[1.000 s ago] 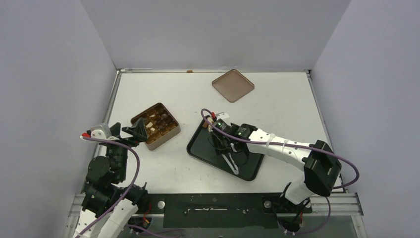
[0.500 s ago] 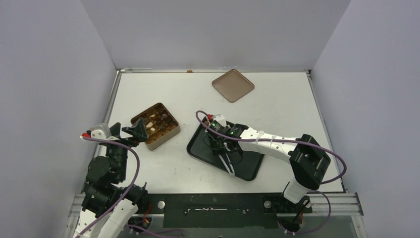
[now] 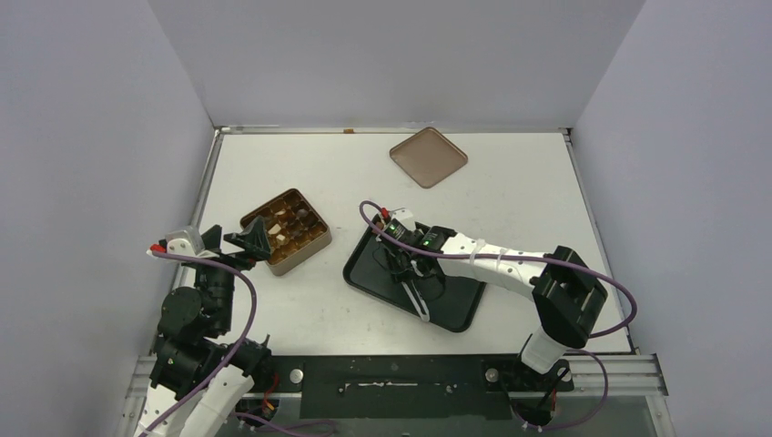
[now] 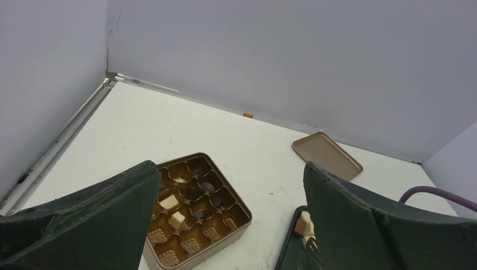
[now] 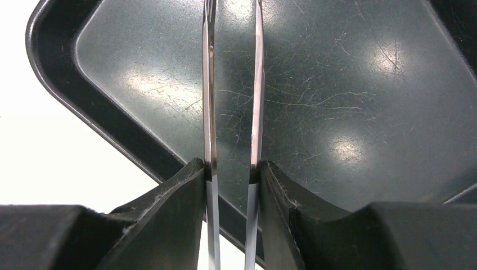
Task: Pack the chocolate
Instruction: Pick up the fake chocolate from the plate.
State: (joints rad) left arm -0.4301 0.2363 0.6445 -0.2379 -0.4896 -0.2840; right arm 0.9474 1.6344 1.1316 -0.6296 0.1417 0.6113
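Right pincer shifted left, pinching tweezers; chocolate seemingly behind it. Left pincer spread.

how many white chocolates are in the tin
2 plainly show: one cream-white piece and a second cream-white piece just nearer the camera, in neighbouring cells of the tin. A pale speck farther back may be a third; the tin's left corner is hidden.

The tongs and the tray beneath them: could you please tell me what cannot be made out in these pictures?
- Tips of the tongs: right wrist view, cut off by the top edge; whether they pinch anything cannot be told.
- Same tips, top view: too small.
- Chocolates on the tray: left wrist view, partly behind a finger of the left gripper; their number is unclear.
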